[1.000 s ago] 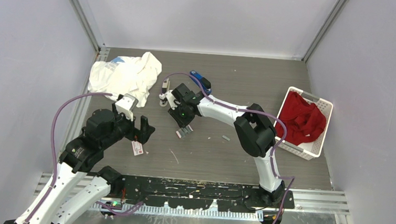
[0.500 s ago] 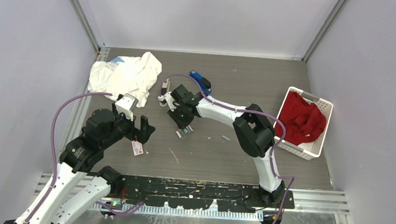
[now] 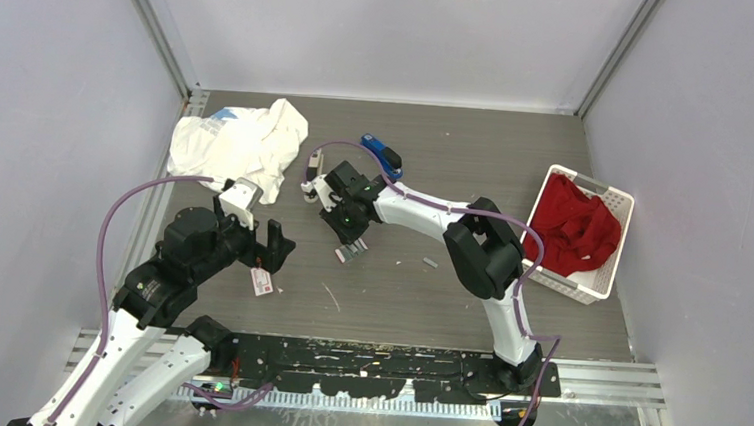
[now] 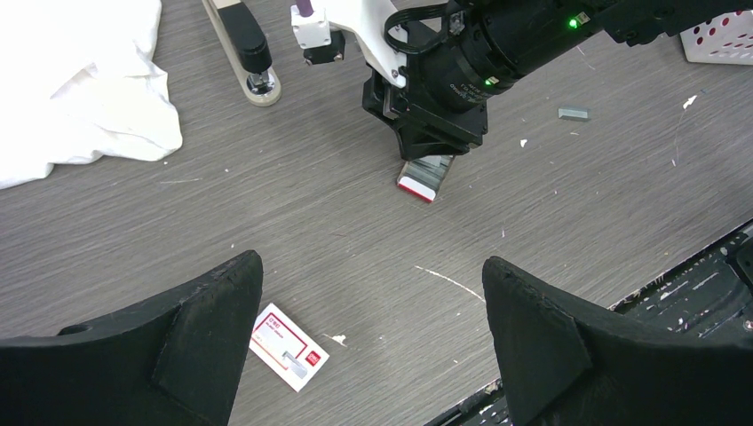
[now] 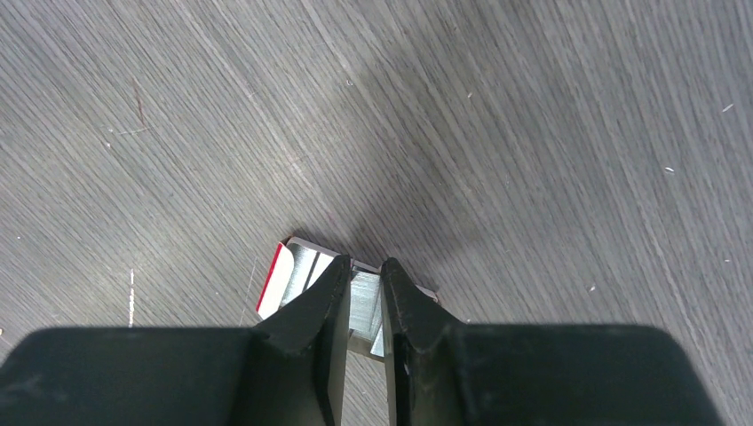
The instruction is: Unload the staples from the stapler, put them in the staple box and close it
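My right gripper point(image 5: 365, 264) points down over a small open tray point(image 5: 289, 271) with a red edge that holds silvery staples. Its fingers are shut on a strip of staples point(image 5: 364, 297) at the tray. In the top view this gripper point(image 3: 349, 237) is mid-table, just above the tray point(image 3: 352, 253). A black and beige stapler point(image 3: 308, 180) lies behind it, also in the left wrist view point(image 4: 249, 49). Another loose staple strip point(image 3: 430, 262) lies to the right. My left gripper point(image 4: 370, 262) is open and empty, above the table.
A blue stapler point(image 3: 382, 155) lies behind the right arm. A red-and-white card box point(image 3: 261, 281) lies under my left gripper point(image 3: 272, 248). A white cloth point(image 3: 242, 143) is at the back left. A white basket point(image 3: 609, 204) with a red cloth stands at the right.
My right gripper has shifted slightly to the left over the tray. The left arm has not moved.
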